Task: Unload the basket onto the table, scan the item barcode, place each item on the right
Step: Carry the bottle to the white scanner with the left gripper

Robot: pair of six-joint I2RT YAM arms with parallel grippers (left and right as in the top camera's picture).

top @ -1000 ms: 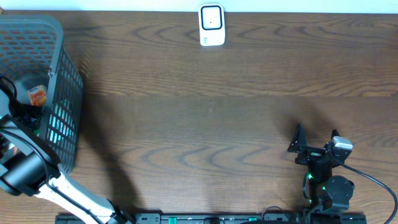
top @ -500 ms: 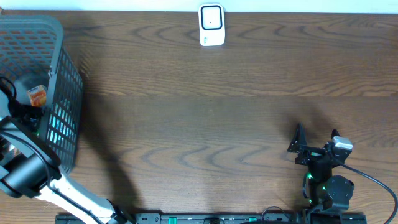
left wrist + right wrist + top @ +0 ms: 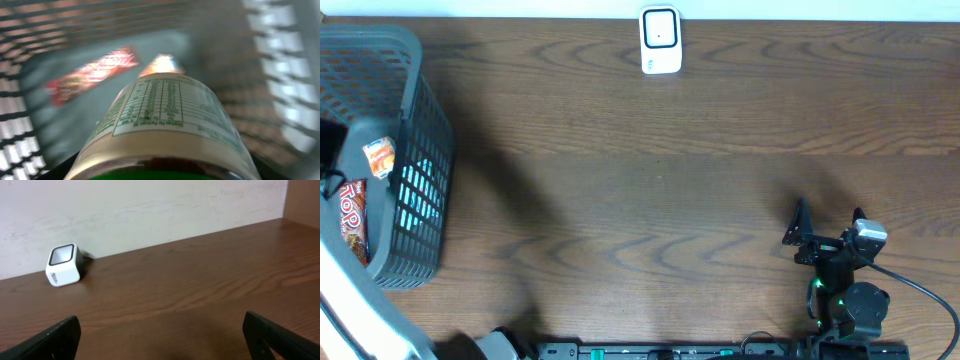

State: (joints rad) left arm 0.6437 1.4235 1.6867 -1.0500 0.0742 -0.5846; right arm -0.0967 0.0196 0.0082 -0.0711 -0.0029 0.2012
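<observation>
Left gripper (image 3: pixel 160 176) clamps a labelled bottle (image 3: pixel 165 117), long axis pointing into the basket (image 3: pixel 282 60); its arm (image 3: pixel 348 312) has swung aside overhead. Right gripper (image 3: pixel 162 340) gapes.

Basket (image 3: pixel 428 140) walls sit below the bottle (image 3: pixel 165 115); bare table (image 3: pixel 650 200) lies open up to the scanner (image 3: pixel 660 40)

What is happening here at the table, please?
The left arm lifts out of the grey basket and seems to hold a bottle, whose printed label faces the wrist camera. The white scanner stands at the table's far edge, not yet used. The right arm rests with its fingers open and empty.
</observation>
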